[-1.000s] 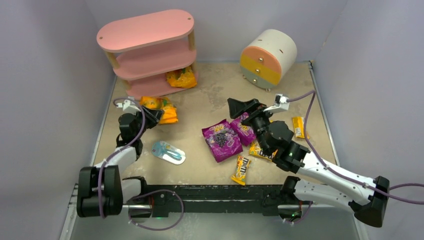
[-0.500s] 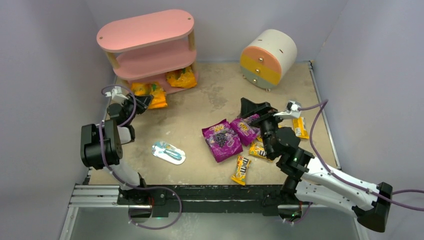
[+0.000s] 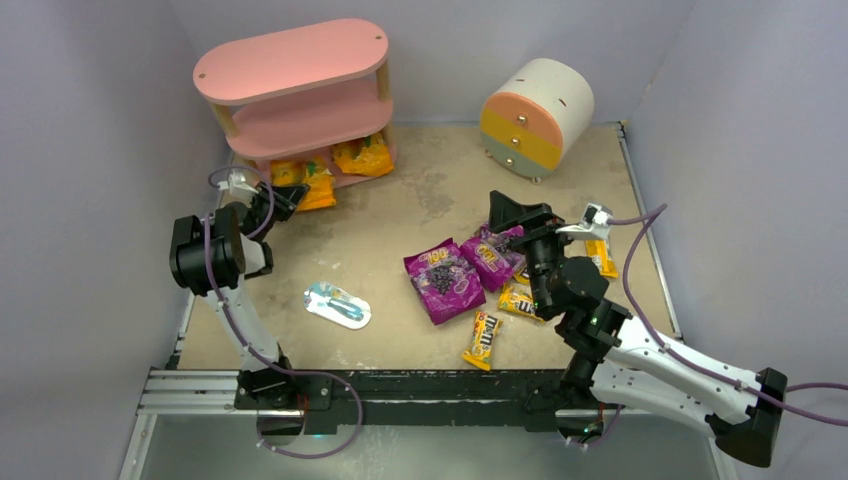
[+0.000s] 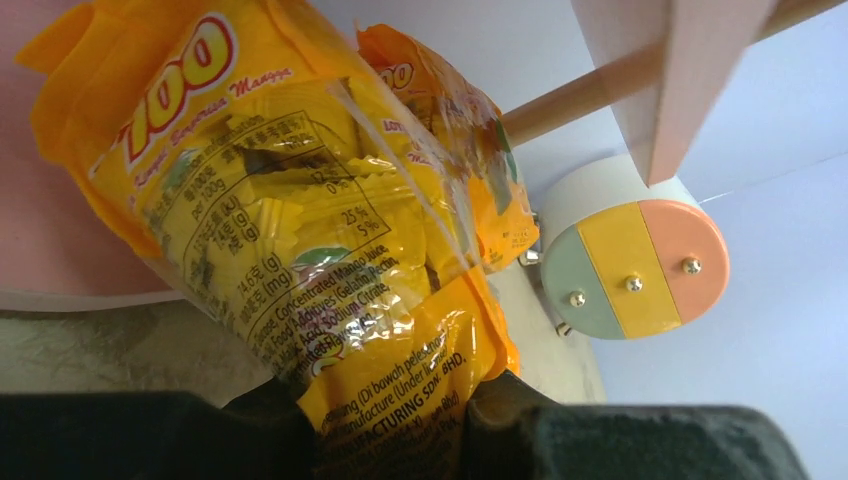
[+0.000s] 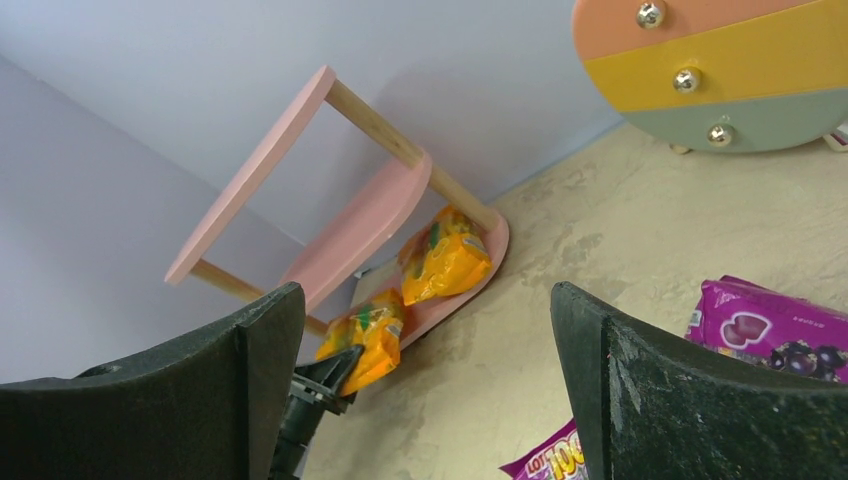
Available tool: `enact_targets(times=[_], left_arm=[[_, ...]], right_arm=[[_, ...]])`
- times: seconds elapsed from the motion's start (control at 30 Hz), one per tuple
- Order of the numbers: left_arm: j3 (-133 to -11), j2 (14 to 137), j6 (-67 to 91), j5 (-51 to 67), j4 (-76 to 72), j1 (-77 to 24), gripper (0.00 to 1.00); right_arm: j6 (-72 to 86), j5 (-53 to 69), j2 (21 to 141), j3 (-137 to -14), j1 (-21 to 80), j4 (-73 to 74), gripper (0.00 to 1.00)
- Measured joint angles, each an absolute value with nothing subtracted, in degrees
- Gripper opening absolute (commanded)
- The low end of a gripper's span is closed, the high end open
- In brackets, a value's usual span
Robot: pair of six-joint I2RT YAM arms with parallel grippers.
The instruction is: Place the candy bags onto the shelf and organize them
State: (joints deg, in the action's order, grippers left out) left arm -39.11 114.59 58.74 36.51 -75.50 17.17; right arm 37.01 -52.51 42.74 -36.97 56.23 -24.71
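Sliding an orange candy bag (image 3: 305,183) into the shelf (image 3: 290,60) at 11 o'clock; left gripper (image 3: 281,199) jaws pinch it, release likely next; right gripper (image 3: 517,220) jaws spread.

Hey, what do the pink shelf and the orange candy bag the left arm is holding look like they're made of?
Pink shelf: boards look like smooth, matte-painted wood or fibreboard; its posts look like bare pale wood. Orange candy bag: thin glossy plastic film, judging by the crinkles, glare and see-through panel showing wrapped sweets.
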Motion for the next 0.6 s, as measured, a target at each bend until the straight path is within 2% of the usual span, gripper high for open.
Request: enact_targets(times=[0.13,0.33,0.6], left_arm=[[-41.41,117.36,59.68,36.21,-75.66,17.17,0.1],[-42.46,117.67,60.49,34.04,-72.86,17.17,0.34],[-43.83,117.67,60.47,30.74,-67.13,17.19,0.51]], right_arm=[[37.71,-52.84,42.76,-36.91,56.23,-24.77,0.93],[38.61,-52.88,42.83,-36.77,56.18,-24.91,0.93],[39.44,-52.95,43.62,-36.25,56.18,-25.17,0.94]])
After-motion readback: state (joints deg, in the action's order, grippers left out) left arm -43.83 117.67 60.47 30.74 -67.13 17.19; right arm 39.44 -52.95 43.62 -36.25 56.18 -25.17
